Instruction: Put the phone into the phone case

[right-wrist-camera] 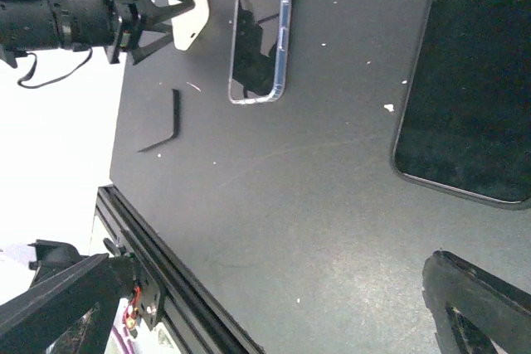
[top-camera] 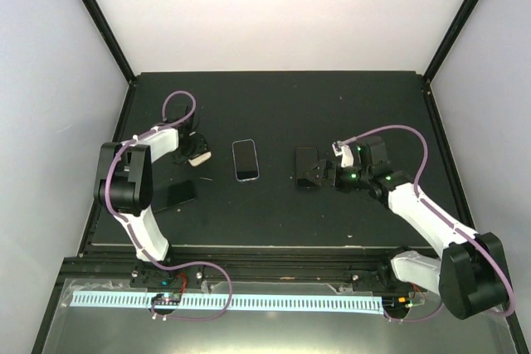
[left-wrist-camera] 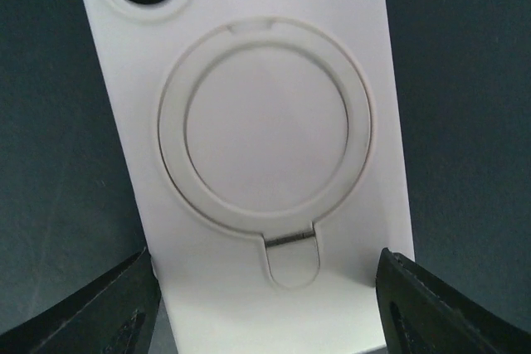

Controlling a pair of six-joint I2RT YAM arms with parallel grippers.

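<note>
Looking down on a matte black surface [top-camera: 274, 105], edged with black rails and boxed in by plain white walls [top-camera: 274, 6]. The left arm [top-camera: 124, 176] rises from the near edge, folds at the elbow and reaches toward the far middle. Its tool [top-camera: 197, 149] is open over a white case [left-wrist-camera: 265, 122], whose back shows a round ring and a camera hole (the case's lower end fills the gap between the fingers [left-wrist-camera: 124, 308]). The right arm [top-camera: 431, 217] stretches diagonally from the near right corner. Its tool [top-camera: 318, 173] points left, fingers spread wide, grasping nothing. A black phone [top-camera: 307, 162] lies flat just beside that tool. Between the two tools lies a clear-rimmed slab [top-camera: 246, 160]; whether it is a phone or a case I cannot tell. A dark slab [top-camera: 176, 194] lies near the left elbow.
</note>
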